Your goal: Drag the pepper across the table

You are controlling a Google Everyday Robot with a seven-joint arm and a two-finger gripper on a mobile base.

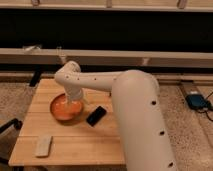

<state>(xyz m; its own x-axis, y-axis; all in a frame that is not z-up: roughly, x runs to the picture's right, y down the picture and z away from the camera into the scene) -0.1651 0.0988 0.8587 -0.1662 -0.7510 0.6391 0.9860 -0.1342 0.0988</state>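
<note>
Speckled flooring surrounds a light plank worktop that fills the lower left of the frame. Behind it, long pale rails run across a dark background in the upper part of the frame. From my seat the view is dominated by the robot's white arm, which rises from the lower right and bends toward the centre left.

The pincer hangs at the end of that arm, pointing down into the round orange bowl left of centre on the worktop. I cannot tell whether the pincer is spread or pressed together, nor whether it is pinching anything. Its tip is lost against the bowl's inside.

I cannot pick out the pepper anywhere; if it is near the bowl, the wrist and the pincer hide it.

A flat black phone lies at an angle just right of the bowl, close to it. A pale rectangular block sits well apart from both, near the worktop's lower left corner. At the right edge, a blue device with a cable lies on the floor.
</note>
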